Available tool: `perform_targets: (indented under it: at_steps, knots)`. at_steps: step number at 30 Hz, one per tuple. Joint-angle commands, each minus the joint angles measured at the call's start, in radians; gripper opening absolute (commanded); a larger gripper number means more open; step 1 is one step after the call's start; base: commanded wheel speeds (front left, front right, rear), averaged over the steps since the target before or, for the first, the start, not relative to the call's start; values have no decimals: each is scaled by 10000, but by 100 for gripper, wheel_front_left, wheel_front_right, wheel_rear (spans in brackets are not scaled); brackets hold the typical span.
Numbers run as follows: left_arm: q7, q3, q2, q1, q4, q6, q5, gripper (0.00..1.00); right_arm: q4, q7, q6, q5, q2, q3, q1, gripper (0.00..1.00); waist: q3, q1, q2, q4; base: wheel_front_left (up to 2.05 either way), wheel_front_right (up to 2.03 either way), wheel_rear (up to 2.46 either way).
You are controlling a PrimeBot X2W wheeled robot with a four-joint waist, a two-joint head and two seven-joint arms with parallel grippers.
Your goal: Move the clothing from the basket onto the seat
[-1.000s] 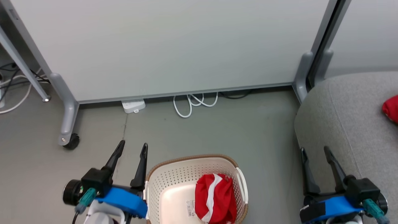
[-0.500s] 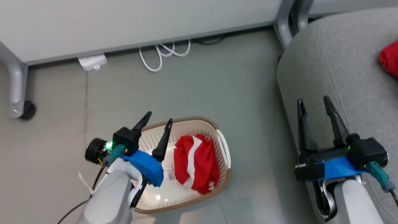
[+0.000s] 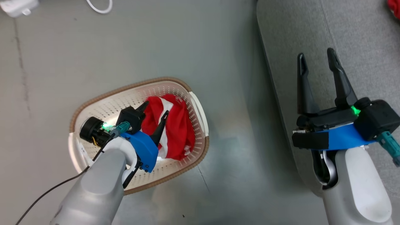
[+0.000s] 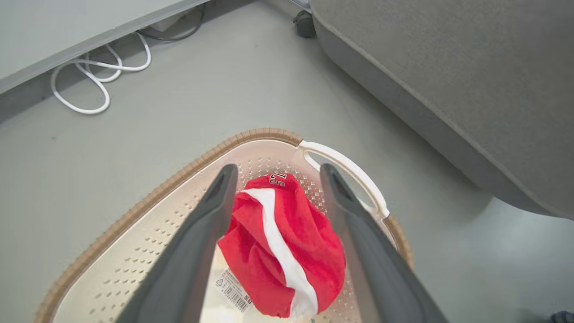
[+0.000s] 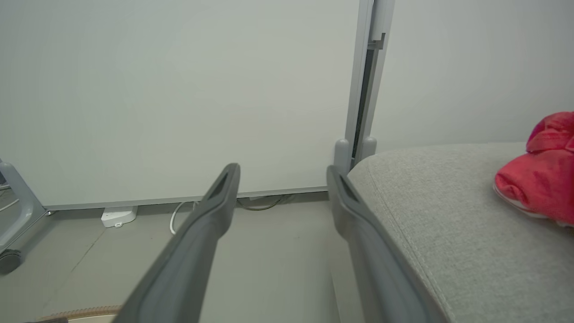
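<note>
Head view shows you the left end effector (image 3: 155,109) reaching down over the basket (image 3: 125,89), which stands on the floor (image 3: 125,47) left of the seat (image 3: 359,31). Its two fingers are spread apart above the red clothing (image 3: 178,131) bunched at the basket's right end, and they pinch nothing. Your right end effector (image 3: 315,54) hangs over the seat's left edge, fingers spread wide and empty. A second red garment (image 3: 394,3) lies at the seat's far right. Left wrist view gives you the spread fingers either side of the clothing (image 4: 291,224), a red bundle with a white stripe and black numbers at its far edge, lying beside the white handle (image 4: 345,168). You cannot tell whether the tips touch the cloth. A paper label (image 4: 233,291) shows on the base at the bundle's near edge. Right wrist view has the open fingers level with the seat (image 5: 448,215), with the second red garment (image 5: 542,179) on its cushion to the right.
</note>
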Motion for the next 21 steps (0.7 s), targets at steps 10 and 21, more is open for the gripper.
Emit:
perform_targets:
  at_steps: [10, 21]
  knots:
    - [40, -1205, 520, -1081, 1513, 9, -680, 100, -503, -12, -7, 203, 11, 135, -830, 100, 2013, -2, -1, -962, 0, 0, 0]
    - [157, -2167, 778, -1825, 2096, 8, -1272, 100, -872, -10, -7, 301, 10, 28, -1323, 100, 3287, -2, -1, -1128, 0, 0, 0]
